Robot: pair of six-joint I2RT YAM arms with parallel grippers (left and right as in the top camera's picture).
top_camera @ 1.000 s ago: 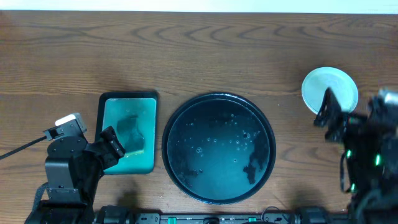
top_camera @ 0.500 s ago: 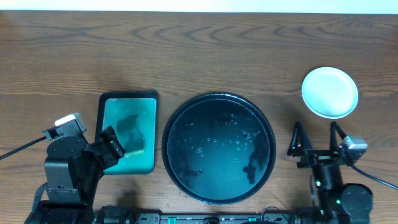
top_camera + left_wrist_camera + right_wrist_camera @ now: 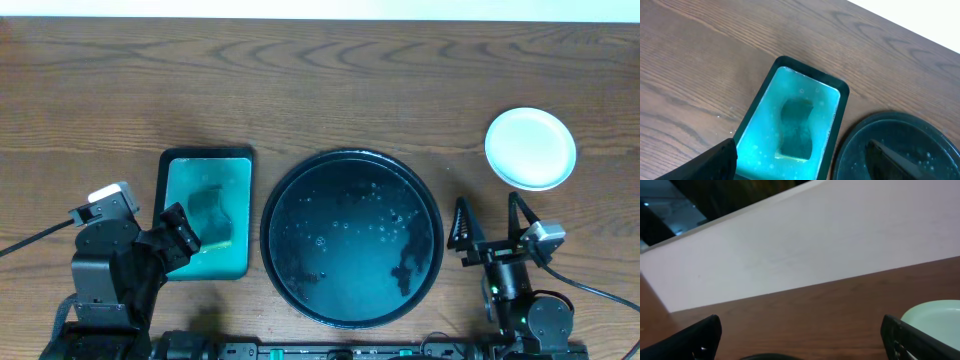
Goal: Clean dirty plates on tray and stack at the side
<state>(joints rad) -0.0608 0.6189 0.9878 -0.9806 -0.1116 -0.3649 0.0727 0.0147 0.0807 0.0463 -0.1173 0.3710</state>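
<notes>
Tray point(image 3: 345, 290): set at mid-worktop point(image 3: 320, 90), glossy, beaded with droplets.
Plate point(image 3: 530, 148): laid on the worktop at 2 o'clock from the tray, apart from it.
Left end effector point(image 3: 800, 150): held open and empty above the teal tray point(image 3: 240, 175) with the sponge point(image 3: 212, 215).
Right end effector point(image 3: 487, 207): held open and empty at 3 o'clock from the tray.

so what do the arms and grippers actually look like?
Both the left arm and right arm are black. The left gripper and right gripper have black tapered fingers. Each wrist carries a small pale grey block with a black cable. There's a green light on the right arm.
</notes>
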